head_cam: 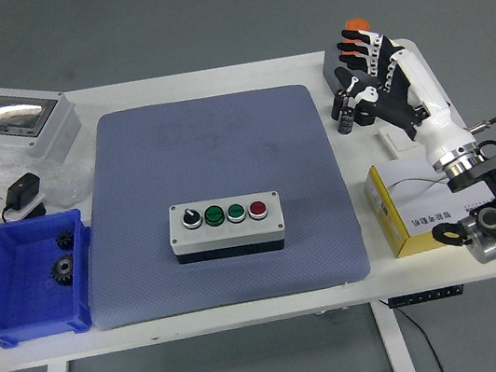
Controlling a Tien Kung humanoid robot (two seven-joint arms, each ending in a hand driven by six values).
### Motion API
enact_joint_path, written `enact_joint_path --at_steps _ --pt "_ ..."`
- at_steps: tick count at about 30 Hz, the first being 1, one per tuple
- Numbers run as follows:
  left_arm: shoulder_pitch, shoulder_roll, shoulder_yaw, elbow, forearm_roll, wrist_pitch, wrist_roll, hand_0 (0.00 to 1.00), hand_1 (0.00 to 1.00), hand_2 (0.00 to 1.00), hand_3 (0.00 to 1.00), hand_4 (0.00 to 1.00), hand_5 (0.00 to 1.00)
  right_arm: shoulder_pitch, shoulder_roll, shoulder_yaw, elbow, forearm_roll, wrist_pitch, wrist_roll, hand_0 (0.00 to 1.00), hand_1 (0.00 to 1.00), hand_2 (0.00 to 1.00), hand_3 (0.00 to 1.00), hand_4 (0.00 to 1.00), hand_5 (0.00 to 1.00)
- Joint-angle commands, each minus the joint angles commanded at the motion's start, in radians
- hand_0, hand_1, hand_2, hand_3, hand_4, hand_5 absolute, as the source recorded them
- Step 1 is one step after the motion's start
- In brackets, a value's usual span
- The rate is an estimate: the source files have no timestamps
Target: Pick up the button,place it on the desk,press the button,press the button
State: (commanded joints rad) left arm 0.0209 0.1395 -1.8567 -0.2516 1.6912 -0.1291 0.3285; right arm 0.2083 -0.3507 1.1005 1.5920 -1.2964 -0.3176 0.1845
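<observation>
From my seat I see the right hand [373, 81] at about 2 o'clock on the white surface [212, 78], fingers spread wide and holding nothing, hovering over an orange-topped object [356, 25] I can't make out and some small black cylinders [343, 112]. The left arm is out of view.

The button box [226, 222], with its black knob and green, green and red caps, sits flat on the blue mat [213, 144] toward 6 o'clock, well apart from the hand.

My worries:
- The hand has clutter right beneath it. Sweeping across toward the box could topple the cylinders or drag that orange piece.
- The yellow carton [413, 212] lies at 4 o'clock beside the forearm, and a low elbow might shove it off the edge.
- The caps stand close together, so a wide fingertip could press two at once or twist the knob.
- A hard press may skate the box on the mat.
</observation>
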Motion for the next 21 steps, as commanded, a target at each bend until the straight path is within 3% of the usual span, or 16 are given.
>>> enact_joint_path --at_steps 1,6,7,12,13,14,21 --pt "0.0 0.0 0.0 0.0 0.0 0.0 0.0 0.705 0.683 0.67 0.807 0.633 0.878 -0.001 -0.004 -0.014 0.01 -0.039 -0.021 -0.022 0.822 0.794 0.825 0.848 0.917 0.529" --pt "0.0 0.003 -0.001 -0.001 0.003 -0.002 0.005 0.705 0.683 0.67 0.807 0.633 0.878 -0.012 -0.012 -0.048 0.028 -0.222 -0.077 -0.124 0.822 0.794 0.825 0.848 0.917 0.529" --pt "0.0 0.004 -0.001 -0.001 0.004 -0.002 0.006 0.705 0.683 0.671 0.807 0.633 0.877 -0.014 -0.011 -0.049 0.027 -0.251 -0.081 -0.134 0.861 0.843 0.877 0.934 0.845 0.366" --pt "-0.003 0.011 -0.004 -0.002 0.01 -0.004 0.008 0.705 0.683 0.671 0.807 0.633 0.877 -0.029 -0.006 -0.029 0.022 -0.384 -0.094 -0.159 0.861 0.843 0.877 0.934 0.845 0.366" --pt "-0.002 0.011 -0.004 -0.002 0.011 -0.004 0.009 0.704 0.683 0.669 0.807 0.634 0.876 -0.031 -0.005 -0.023 0.022 -0.405 -0.096 -0.165 0.929 0.888 0.946 0.998 0.885 0.345" --pt "-0.002 0.012 -0.004 -0.003 0.011 -0.004 0.01 0.704 0.683 0.669 0.807 0.634 0.876 -0.033 -0.005 -0.016 0.021 -0.429 -0.099 -0.174 0.929 0.888 0.946 0.998 0.885 0.345" --pt "0.0 0.009 0.001 -0.005 0.001 -0.001 0.016 0.704 0.683 0.668 0.807 0.635 0.875 -0.044 -0.001 0.031 -0.009 -0.635 -0.119 -0.299 0.948 0.909 0.954 0.998 0.897 0.393"
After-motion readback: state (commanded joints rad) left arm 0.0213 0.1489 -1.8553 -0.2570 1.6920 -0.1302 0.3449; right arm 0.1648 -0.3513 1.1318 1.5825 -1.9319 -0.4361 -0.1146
